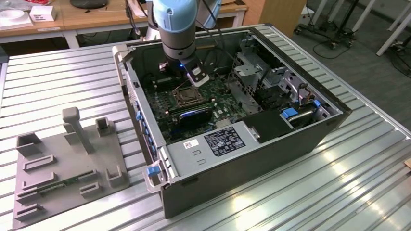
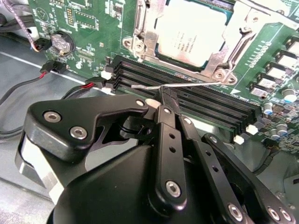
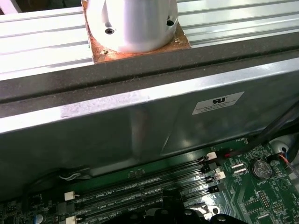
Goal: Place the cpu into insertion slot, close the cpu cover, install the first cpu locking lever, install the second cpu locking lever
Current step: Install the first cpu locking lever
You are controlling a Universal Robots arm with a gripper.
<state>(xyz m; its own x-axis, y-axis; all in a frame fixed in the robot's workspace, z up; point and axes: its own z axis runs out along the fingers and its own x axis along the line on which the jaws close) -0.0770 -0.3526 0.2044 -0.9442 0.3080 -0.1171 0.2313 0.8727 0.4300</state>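
On the ribbed metal desk (image 1: 359, 183), well off to the exterior view's left of the insertion slot (image 1: 186, 96), lies a grey fixture tray (image 1: 57, 159) studded with upright blocks and a taller post. Nearer in, the open computer case (image 1: 257, 159) encloses the slot, which sits on the green motherboard (image 1: 160, 103) toward the case's middle. The arm (image 1: 176, 29) comes down into the case, and its tool (image 1: 196, 79) hangs just beside the slot, slightly to the exterior view's right of it. In the second wrist view the cpu (image 2: 191, 32), pale and square, rests inside the slot, and the cpu cover (image 2: 140, 35) lies flat around it as a silver frame. A thin silver locking lever (image 2: 196, 84) runs along the slot's edge, between the slot and the long black memory slots (image 2: 210, 105). The tool (image 2: 164, 100) is drawn narrow, with its fingertips (image 2: 168, 97) together right at that lever. Whether the rod is actually pinched between them cannot be told. A coin cell battery (image 2: 62, 43) sits on the board a little apart from the slot. Farther to the exterior view's right of the slot stand the metal drive cages (image 1: 250, 72) against the case's far side.
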